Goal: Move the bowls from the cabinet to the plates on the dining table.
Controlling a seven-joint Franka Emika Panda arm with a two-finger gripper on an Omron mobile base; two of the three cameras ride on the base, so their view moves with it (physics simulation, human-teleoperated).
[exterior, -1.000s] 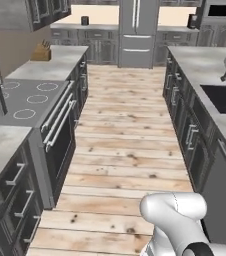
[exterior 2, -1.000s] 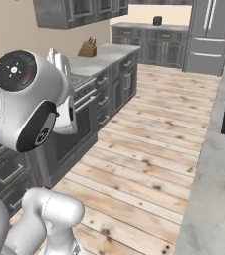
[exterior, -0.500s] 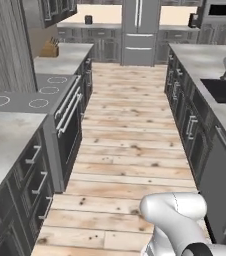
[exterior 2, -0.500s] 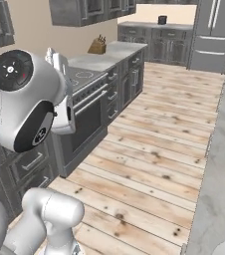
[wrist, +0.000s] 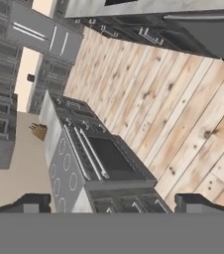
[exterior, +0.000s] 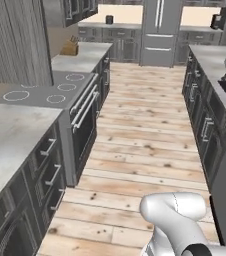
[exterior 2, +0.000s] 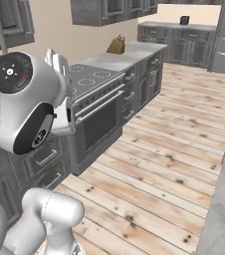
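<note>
text: none legible | labels: none | brands: none | numbers: none | signs: none

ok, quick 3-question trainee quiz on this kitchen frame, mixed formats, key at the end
1. True or false: the gripper is holding a bowl.
2. What sits on the counter just past the stove? A) knife block B) kettle C) toaster
3. Fill in: the floor between the counters is made of pale ____ planks.

Key: 1 false, its fingertips stand wide apart with nothing between them. 2 A, the knife block. 3 wood.
</note>
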